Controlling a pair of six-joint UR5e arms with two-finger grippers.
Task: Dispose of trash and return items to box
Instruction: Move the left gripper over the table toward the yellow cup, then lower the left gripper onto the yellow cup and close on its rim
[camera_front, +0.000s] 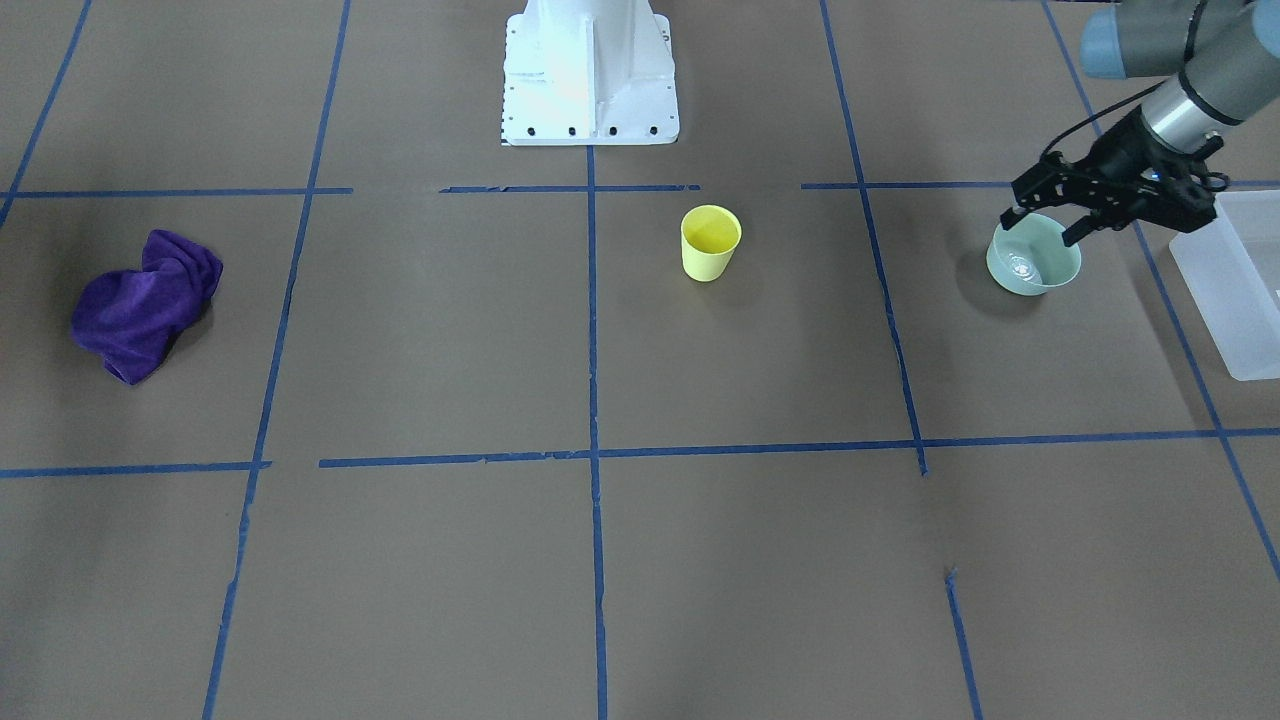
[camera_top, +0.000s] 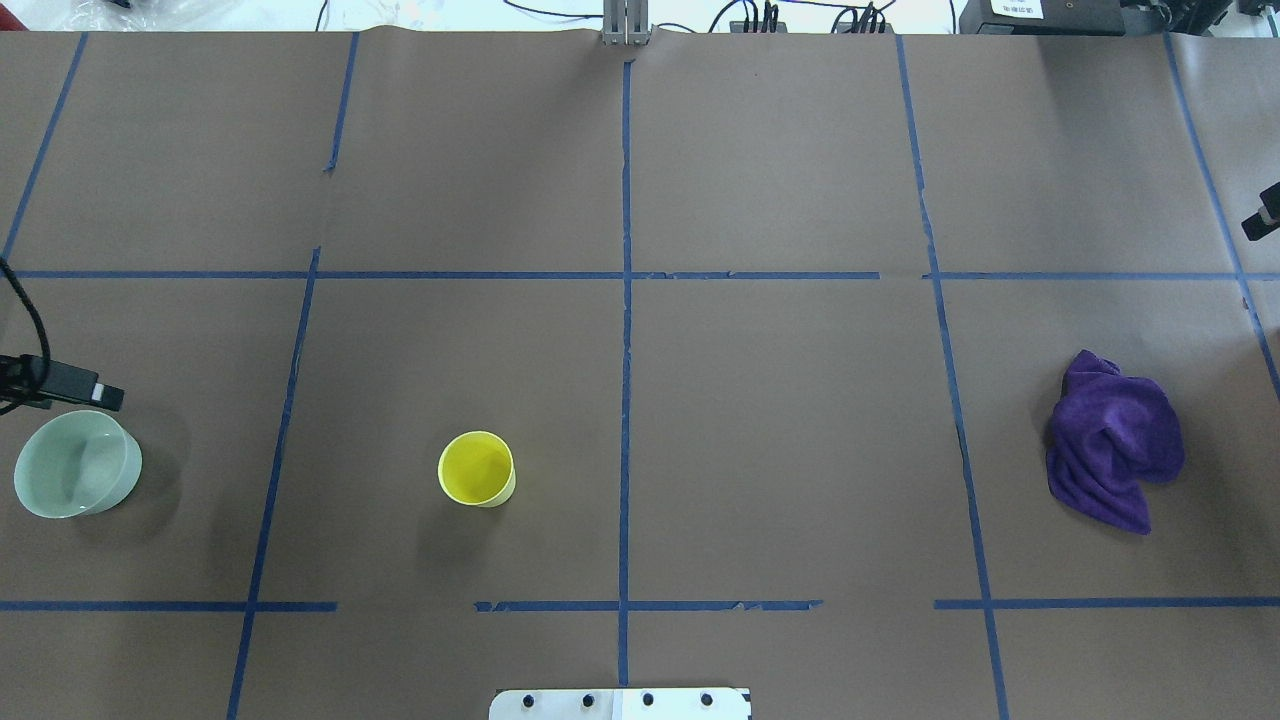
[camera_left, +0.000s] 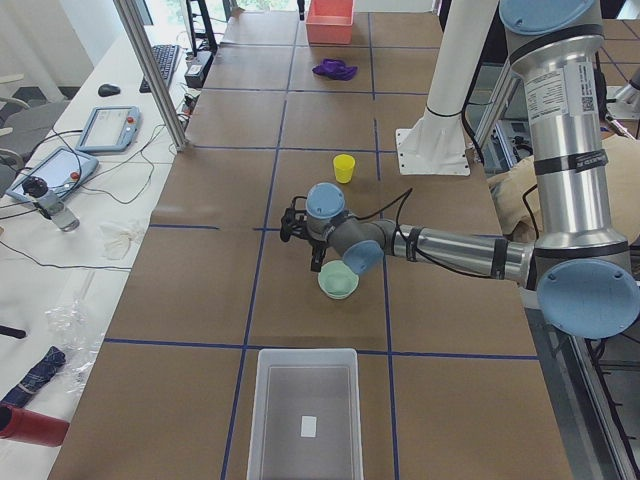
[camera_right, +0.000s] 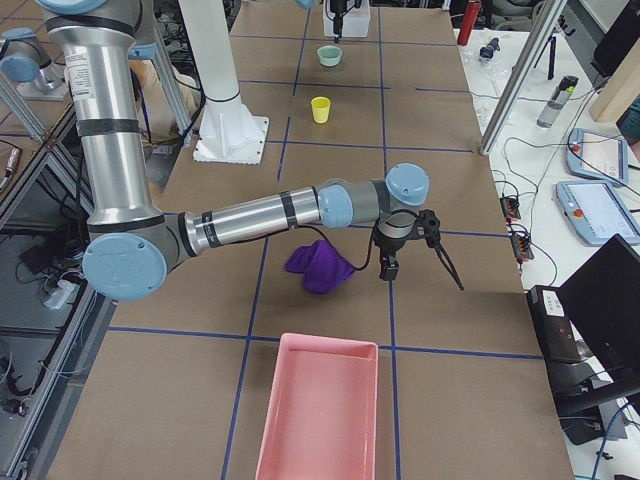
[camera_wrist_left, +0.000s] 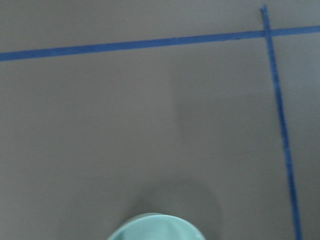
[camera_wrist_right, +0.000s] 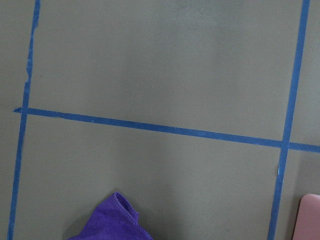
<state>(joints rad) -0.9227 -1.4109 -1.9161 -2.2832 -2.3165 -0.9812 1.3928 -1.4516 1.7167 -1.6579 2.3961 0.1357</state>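
Closest in the view from the table's left end is the box (camera_left: 302, 354), a frosted white bin sitting open-topped at that end, with nothing in it but a small pale label on its floor; its corner also shows at the right edge of the front-facing view. It stands on the table (camera_front: 600, 560), which is covered in brown paper and divided into squares by blue tape, with the white robot base (camera_front: 590, 70) bolted at the middle of the robot's side. At the opposite end of the table lies a pink tray (camera_right: 320, 410), shallow and bare. The purple cloth (camera_right: 318, 268) is a crumpled wad on the paper one taped square in from that tray, well apart from everything else. The mint-green bowl (camera_front: 1035, 262) stands upright on the robot's left side, near the box but outside it. The yellow cup (camera_front: 710, 243) stands upright near the table's centre, in front of the base, between bowl and cloth and well apart from both. The left gripper (camera_front: 1040, 230) hangs over the bowl with its fingers spread, their tips well above the rim. The right gripper (camera_right: 422, 280) hovers just beside the cloth, on the side away from the robot, holding nothing; only a dark tip of it shows at the edge of the overhead view, but its fingers are spread wide apart.
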